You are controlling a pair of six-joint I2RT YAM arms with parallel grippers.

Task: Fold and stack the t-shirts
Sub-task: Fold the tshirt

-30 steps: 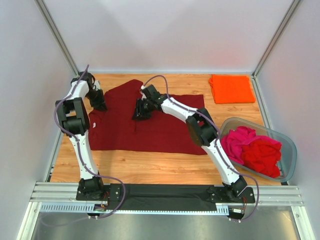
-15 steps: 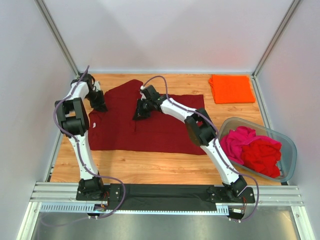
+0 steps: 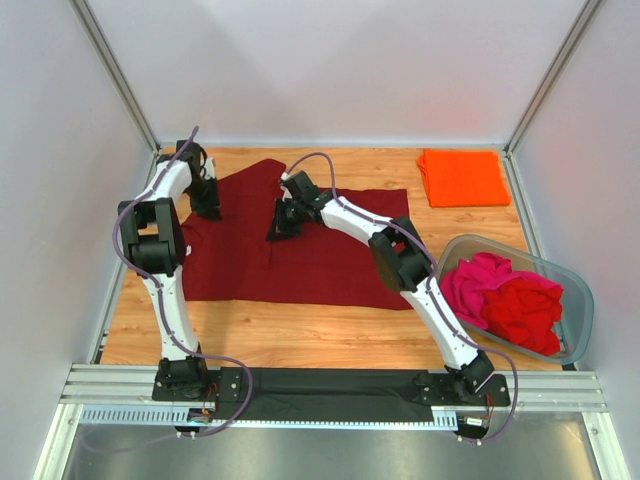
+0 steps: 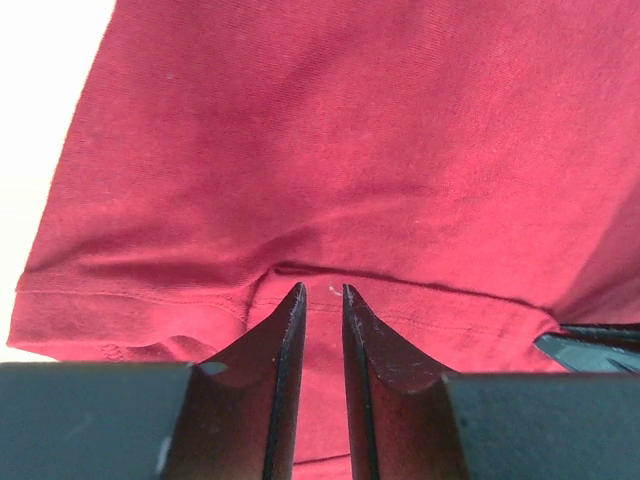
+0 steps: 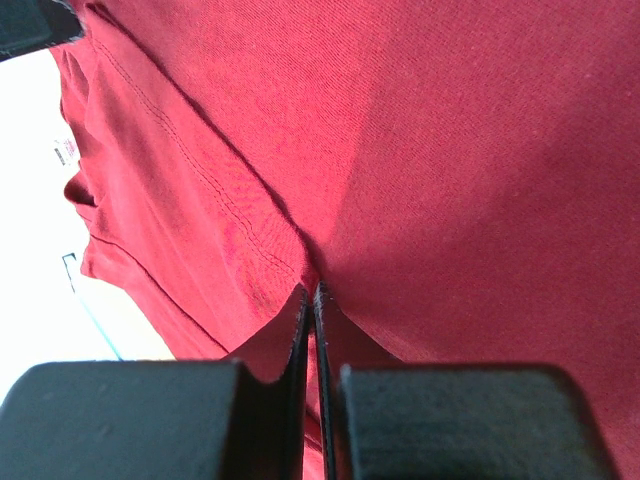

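Top external: left gripper (image 3: pixel 209 204) slightly open and empty above maroon t-shirt, right gripper (image 3: pixel 282 227) pinching it

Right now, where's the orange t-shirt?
In the top view, the orange t-shirt lies folded at the far right corner of the table, beyond the tub, right of the maroon t-shirt.

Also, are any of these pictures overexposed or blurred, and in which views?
Top external view: even soft light, sharp, no glare on the maroon t-shirt. Left wrist view: the upper left corner is blown out to white; the left pincer is dark, with little detail. Right wrist view: white washout at the left edge; the right pincer is nearly black, the cloth weave sharp.
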